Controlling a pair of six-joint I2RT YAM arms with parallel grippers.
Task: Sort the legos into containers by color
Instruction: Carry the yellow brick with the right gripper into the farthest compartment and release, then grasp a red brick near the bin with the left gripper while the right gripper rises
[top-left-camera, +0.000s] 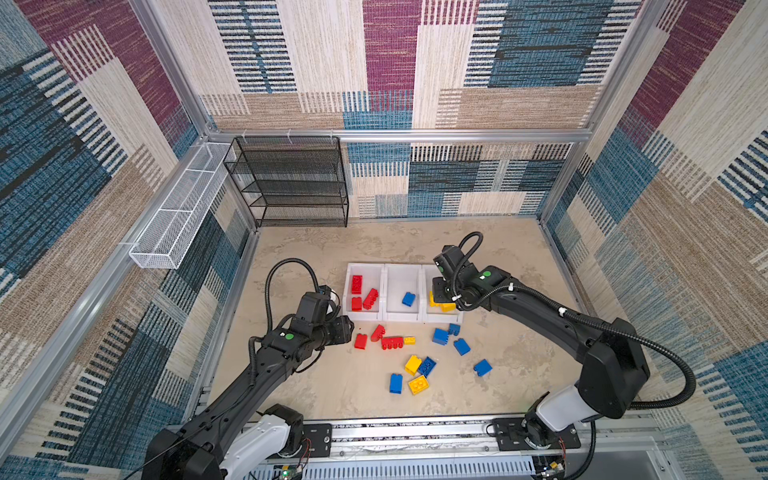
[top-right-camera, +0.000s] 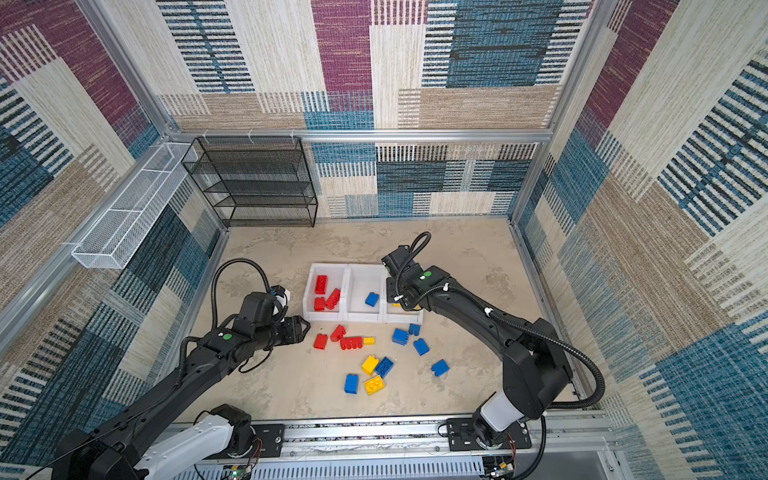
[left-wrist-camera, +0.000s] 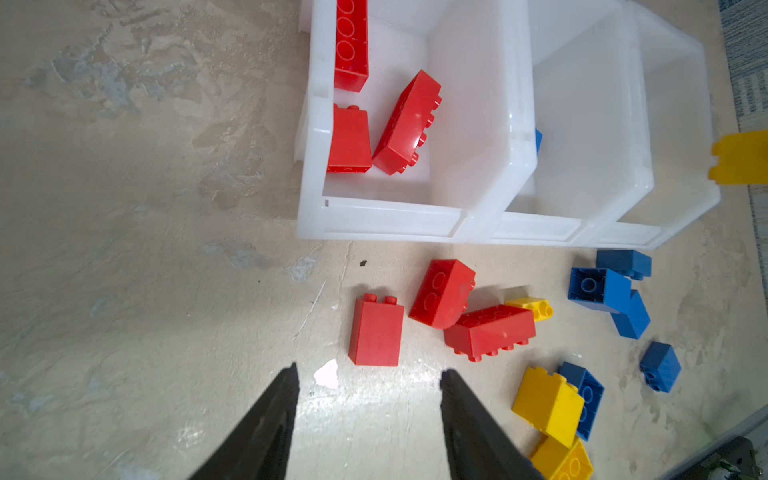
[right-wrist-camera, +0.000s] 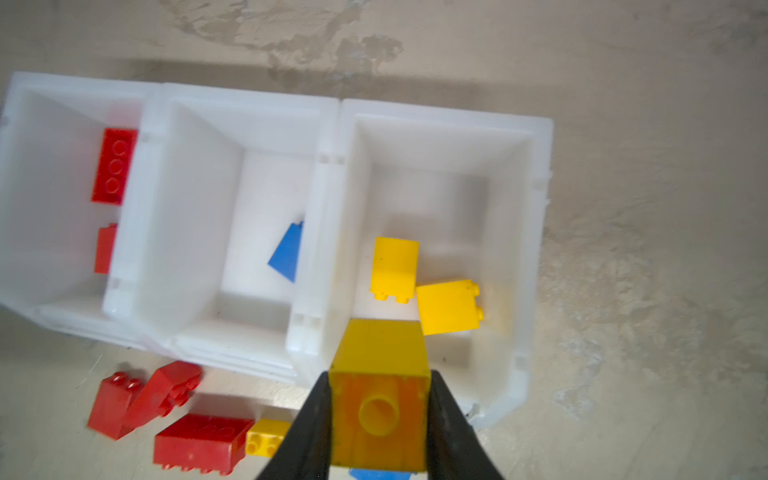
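Yellow lego (right-wrist-camera: 380, 415), right end effector (right-wrist-camera: 380, 376) clamping it

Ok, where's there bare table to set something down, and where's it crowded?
Bare tabletop lies between the white bins and the black mesh rack, and again between the loose bricks and the front rail. The middle bin holds only one blue brick. Crowded: right in front of the bins, where those bricks lie close together.
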